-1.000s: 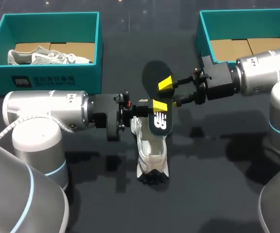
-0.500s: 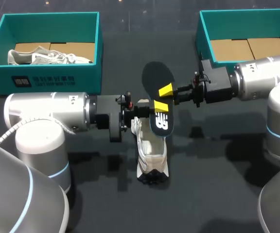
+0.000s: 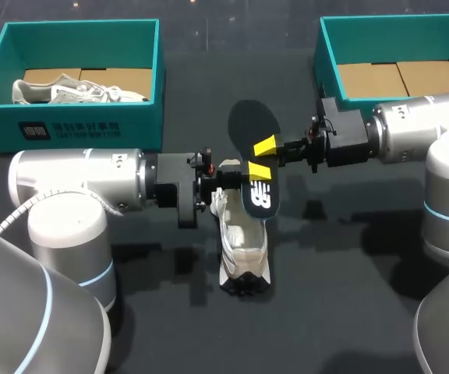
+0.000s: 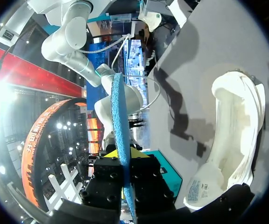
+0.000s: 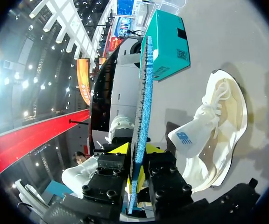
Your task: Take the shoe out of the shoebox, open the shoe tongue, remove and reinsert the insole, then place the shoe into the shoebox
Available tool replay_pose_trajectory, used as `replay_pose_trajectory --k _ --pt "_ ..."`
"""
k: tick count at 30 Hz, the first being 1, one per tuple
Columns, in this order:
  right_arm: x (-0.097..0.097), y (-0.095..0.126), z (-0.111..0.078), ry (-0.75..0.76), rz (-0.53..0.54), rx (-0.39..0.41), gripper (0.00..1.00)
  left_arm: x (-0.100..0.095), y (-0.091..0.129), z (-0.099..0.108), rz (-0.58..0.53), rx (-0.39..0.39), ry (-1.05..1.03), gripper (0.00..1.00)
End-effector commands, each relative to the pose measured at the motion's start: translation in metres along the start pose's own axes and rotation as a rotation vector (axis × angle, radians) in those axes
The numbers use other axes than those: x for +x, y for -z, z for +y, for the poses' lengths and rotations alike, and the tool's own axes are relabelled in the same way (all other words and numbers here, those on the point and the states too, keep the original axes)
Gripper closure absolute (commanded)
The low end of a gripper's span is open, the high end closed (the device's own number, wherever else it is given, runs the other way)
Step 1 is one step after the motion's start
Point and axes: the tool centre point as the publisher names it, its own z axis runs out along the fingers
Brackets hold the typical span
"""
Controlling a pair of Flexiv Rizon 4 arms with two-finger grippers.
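Right gripper (image 3: 262, 158) clenches the dark insole (image 3: 257, 195) above mid-table. Left gripper (image 4: 125, 184) pinches the same insole from the opposite side. The white shoe (image 3: 244, 241) lies beneath, well apart from the left shoebox (image 3: 84, 125) and right shoebox (image 3: 327, 62), bare table (image 3: 349, 265) around it.
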Motion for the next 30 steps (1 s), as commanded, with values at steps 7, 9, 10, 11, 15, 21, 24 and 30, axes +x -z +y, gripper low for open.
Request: replay_pose_trajectory --k 7,9,10,11,15,21,24,30 --pt "-0.003 -0.005 0.001 0.001 0.006 0.007 1.00 0.003 -0.007 0.003 0.002 -0.020 0.017 0.59" --pt "-0.003 -0.004 0.001 0.000 0.006 0.007 1.00 0.000 -0.002 0.002 0.002 -0.024 0.019 0.00" --pt "-0.004 -0.003 0.000 0.000 0.008 0.006 1.00 -0.002 0.003 0.002 -0.001 -0.027 0.021 0.00" --pt "-0.004 -0.001 -0.001 0.002 0.012 0.004 1.00 -0.005 0.008 0.001 -0.004 -0.029 0.025 0.00" --pt "-0.005 0.006 -0.005 0.012 0.029 -0.011 1.00 -0.014 0.036 0.003 -0.003 -0.051 0.031 0.00" --pt "-0.012 0.013 -0.011 0.000 0.041 -0.036 1.00 -0.020 0.067 0.018 0.030 -0.099 -0.030 0.00" --pt "-0.012 0.013 -0.011 0.000 0.041 -0.036 1.00 -0.020 0.067 0.018 0.030 -0.099 -0.030 0.00" --pt "-0.012 0.013 -0.011 0.000 0.041 -0.036 1.00 -0.020 0.067 0.018 0.030 -0.099 -0.030 0.00"
